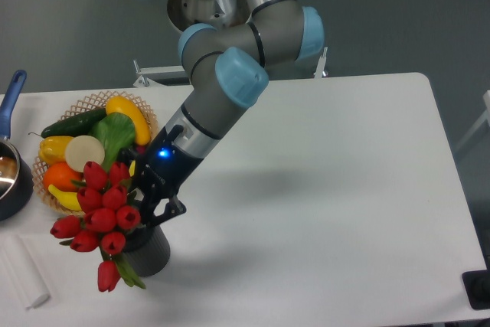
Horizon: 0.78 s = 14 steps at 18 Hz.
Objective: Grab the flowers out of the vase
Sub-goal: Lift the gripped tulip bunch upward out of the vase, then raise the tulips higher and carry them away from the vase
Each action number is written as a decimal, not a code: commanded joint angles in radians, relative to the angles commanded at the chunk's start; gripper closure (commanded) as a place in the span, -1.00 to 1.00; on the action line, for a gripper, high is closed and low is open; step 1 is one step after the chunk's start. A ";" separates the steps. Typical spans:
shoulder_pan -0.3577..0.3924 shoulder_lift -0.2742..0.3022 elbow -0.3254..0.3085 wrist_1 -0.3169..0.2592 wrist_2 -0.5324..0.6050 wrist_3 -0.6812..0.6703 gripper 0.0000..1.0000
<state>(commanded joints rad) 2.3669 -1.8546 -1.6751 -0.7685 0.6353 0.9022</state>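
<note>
The flowers (pixel 98 218), a bunch of red tulip buds with green leaves, lean out to the left over the mouth of the dark grey ribbed vase (pixel 152 252) near the table's front left. My gripper (pixel 145 210) reaches down from the upper right and is shut on the flowers at their stems, just above the vase's rim. The stems themselves are hidden behind the buds and the black fingers (pixel 167 210). One bud hangs low at the vase's left side.
A wicker basket (pixel 94 100) of fruit and vegetables stands just behind the flowers. A dark pan (pixel 11 189) with a blue handle sits at the left edge. A white block (pixel 23 269) lies at the front left. The arm's elbow (pixel 242 78) hangs above the table's middle.
</note>
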 joint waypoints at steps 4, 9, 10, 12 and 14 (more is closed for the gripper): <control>0.023 0.023 0.008 0.002 -0.046 -0.078 0.02; 0.086 0.029 0.107 0.000 -0.149 -0.166 0.02; 0.095 0.029 0.126 0.000 -0.169 -0.189 0.02; 0.113 0.028 0.149 0.000 -0.183 -0.206 0.02; 0.118 0.028 0.153 0.000 -0.183 -0.204 0.02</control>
<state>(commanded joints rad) 2.4850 -1.8270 -1.5217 -0.7685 0.4525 0.6980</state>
